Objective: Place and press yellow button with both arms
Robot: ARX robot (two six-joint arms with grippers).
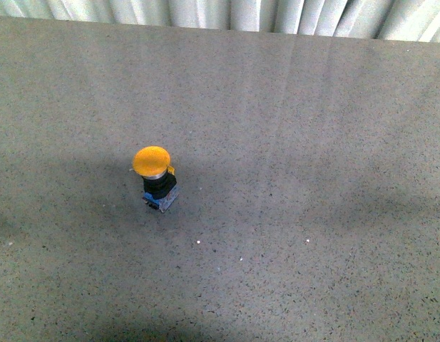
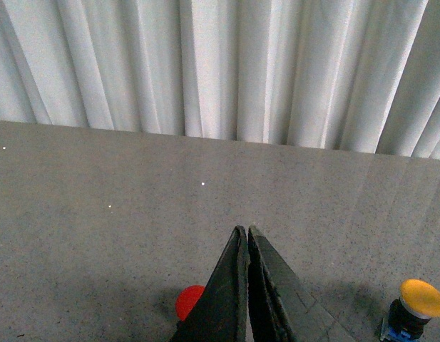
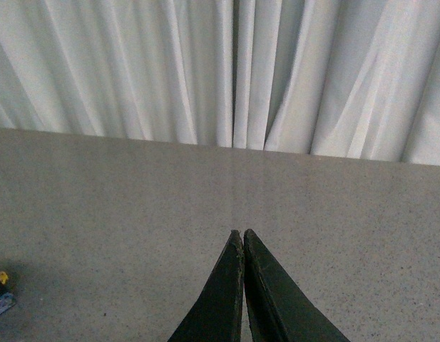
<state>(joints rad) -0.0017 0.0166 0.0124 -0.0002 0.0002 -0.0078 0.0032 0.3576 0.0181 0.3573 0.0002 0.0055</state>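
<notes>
The yellow button (image 1: 153,164) stands upright on the grey speckled table, left of centre in the front view, with an orange-yellow cap, black collar and blue base. It also shows in the left wrist view (image 2: 421,299), off to one side of my left gripper (image 2: 246,230), which is shut and empty above the table. A sliver of its base shows at the edge of the right wrist view (image 3: 0,298). My right gripper (image 3: 242,233) is shut and empty, apart from the button. Neither arm shows in the front view.
A red round object (image 2: 189,301) lies on the table, partly hidden behind my left gripper's fingers. A white curtain (image 1: 277,14) hangs behind the table's far edge. The grey table (image 1: 312,142) spreads wide around the button.
</notes>
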